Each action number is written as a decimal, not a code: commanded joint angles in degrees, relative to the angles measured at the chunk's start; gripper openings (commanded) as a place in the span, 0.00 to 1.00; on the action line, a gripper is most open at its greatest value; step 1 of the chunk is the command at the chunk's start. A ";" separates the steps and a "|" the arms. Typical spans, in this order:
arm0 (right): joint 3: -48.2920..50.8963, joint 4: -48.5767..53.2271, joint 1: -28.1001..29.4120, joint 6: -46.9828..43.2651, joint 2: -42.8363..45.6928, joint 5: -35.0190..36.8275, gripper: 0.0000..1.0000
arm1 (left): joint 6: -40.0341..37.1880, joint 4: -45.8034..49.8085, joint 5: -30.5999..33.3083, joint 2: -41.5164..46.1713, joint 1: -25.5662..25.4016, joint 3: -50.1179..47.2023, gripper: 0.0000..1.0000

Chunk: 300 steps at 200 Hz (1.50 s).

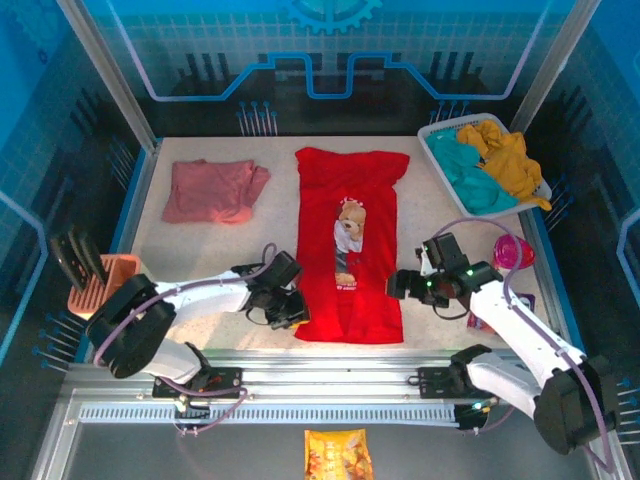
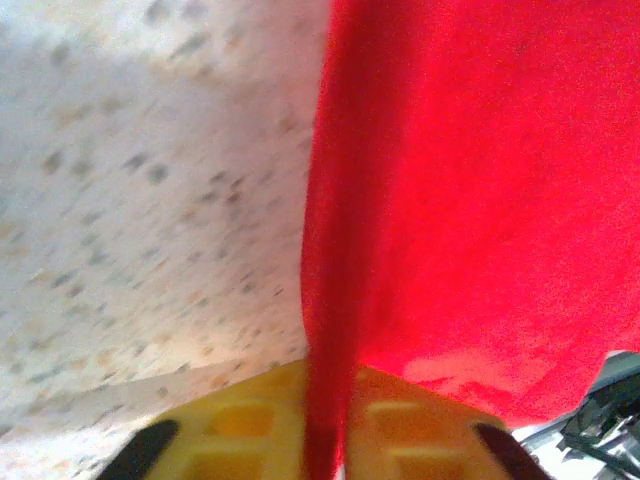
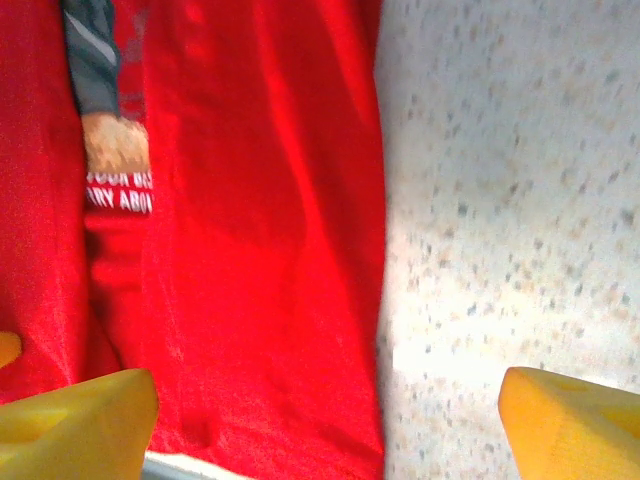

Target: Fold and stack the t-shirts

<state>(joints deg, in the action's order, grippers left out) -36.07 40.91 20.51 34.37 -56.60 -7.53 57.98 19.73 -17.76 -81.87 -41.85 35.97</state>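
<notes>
as the fold stood: red t-shirt (image 1: 350, 240) lay long and narrow on the bench (image 1: 450, 235).
pink t-shirt (image 1: 212, 190): roughly folded, well left of it.
left gripper (image 1: 290, 308): jaws pinched its lower-left edge.
right gripper (image 1: 400, 285): jaws wide, empty, at its lower-right edge.
next: likely grip there, lift hem collarward.

Left tool (image 1: 295, 315) pinched shut, right tool (image 1: 397, 285) spread wide open.

Blurred white lettering (image 3: 118, 190) on red t-shirt (image 3: 260, 250)
</notes>
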 commanded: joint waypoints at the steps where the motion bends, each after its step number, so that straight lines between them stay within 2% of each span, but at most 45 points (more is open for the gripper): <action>1: 2.69 4.86 1.52 3.99 3.16 -3.41 0.87 | 0.56 1.05 -3.01 3.72 0.08 -1.86 0.28; 15: 4.01 5.58 2.04 5.28 3.85 -3.69 0.83 | -0.13 2.68 -2.63 4.94 0.10 -1.96 0.35; 28: 5.35 5.28 2.80 6.17 3.79 -3.99 0.76 | -0.22 2.71 -2.91 5.62 0.10 -2.29 0.48; 38: 6.33 4.81 3.54 6.51 3.40 -4.50 0.72 | -0.14 1.94 -3.56 5.68 0.04 -2.56 0.49; 63: 7.81 4.43 5.93 7.67 2.47 -3.96 0.71 | 0.10 0.70 -4.33 4.81 0.03 -3.06 0.49; 83: 8.70 3.72 7.93 9.12 2.81 -3.65 0.68 | 0.54 -0.37 -5.38 4.37 0.05 -3.94 0.48; 104: 9.74 3.48 9.23 9.75 2.51 -2.45 0.57 | 0.19 -0.72 -6.05 3.85 0.08 -4.65 0.47; 135: 11.48 -0.30 9.44 10.33 1.85 -3.80 0.54 | -0.83 -0.57 -4.94 3.47 -0.27 -4.75 0.46; 150: 12.16 -1.98 9.78 11.15 1.33 -5.04 0.48 | -1.27 -0.03 -4.76 3.38 -0.26 -4.43 0.46; 192: 13.29 -2.49 11.08 12.03 -0.15 -5.12 0.48 | -1.55 -0.64 -3.09 3.13 -0.34 -4.79 0.42; 247: 13.43 -2.54 12.98 13.49 -0.22 -4.95 0.47 | -2.15 0.32 -1.92 1.99 -0.35 -2.00 0.30; 300: 13.47 -5.99 15.18 15.74 -2.32 -4.86 0.38 | -1.73 0.31 -1.77 2.06 -0.60 -2.13 0.20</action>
<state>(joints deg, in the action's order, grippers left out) -23.33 38.37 33.26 48.10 -57.21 -9.06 56.80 19.20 -20.18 -79.46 -41.91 32.60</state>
